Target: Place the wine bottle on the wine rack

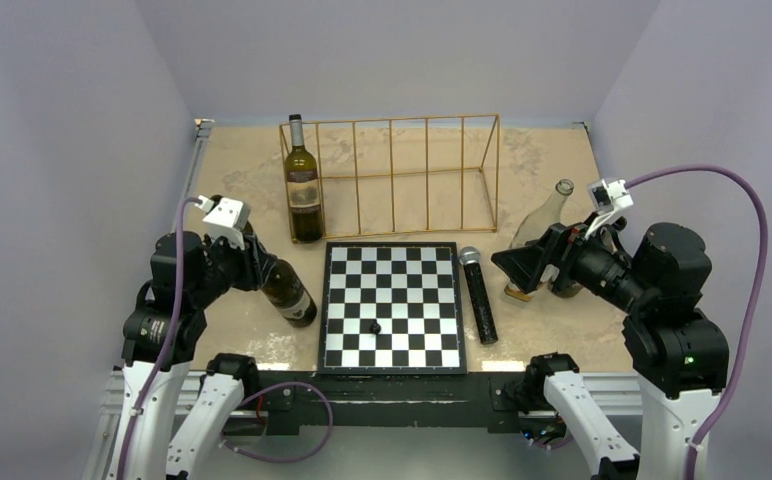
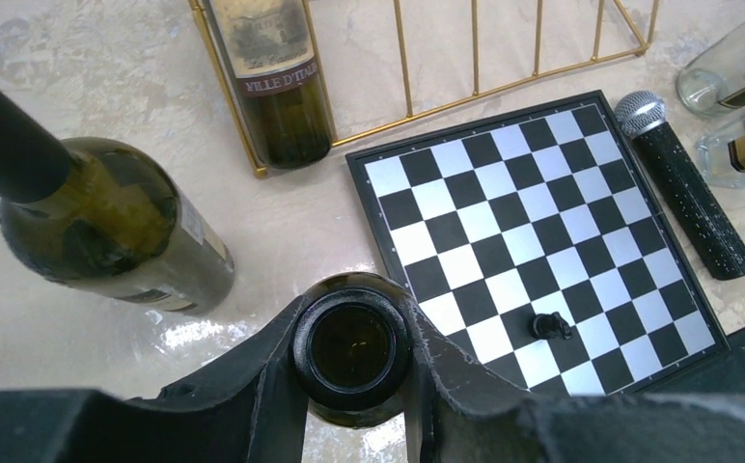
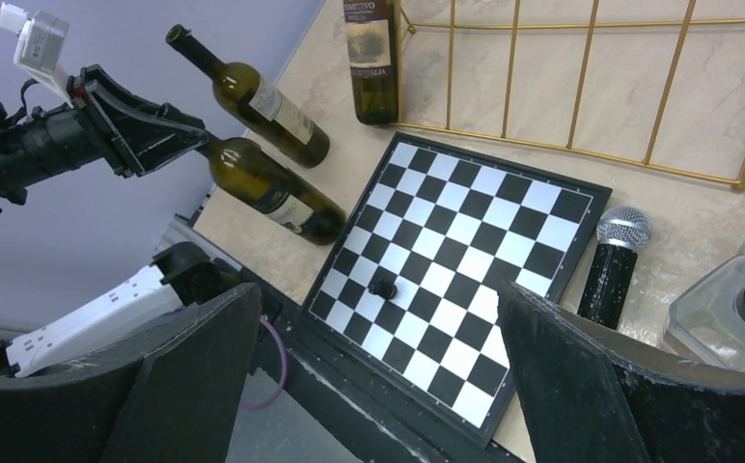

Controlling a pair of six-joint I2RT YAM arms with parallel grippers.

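In the left wrist view my left gripper (image 2: 351, 323) is shut around the neck of a dark green wine bottle (image 2: 349, 349), just below its open mouth. From above, that wine bottle (image 1: 290, 295) leans tilted, its base low by the chessboard's left edge, with the left gripper (image 1: 252, 264) on its neck. The gold wire wine rack (image 1: 394, 172) stands at the back, and a dark labelled bottle (image 1: 303, 185) is upright in its left end. My right gripper (image 1: 522, 265) is open and holds nothing.
A second dark bottle (image 2: 108, 227) leans just left of the held one. The chessboard (image 1: 392, 305) carries one black piece (image 1: 374, 326). A black microphone (image 1: 479, 295) lies to its right. A clear glass bottle (image 1: 542, 222) stands beside the right gripper.
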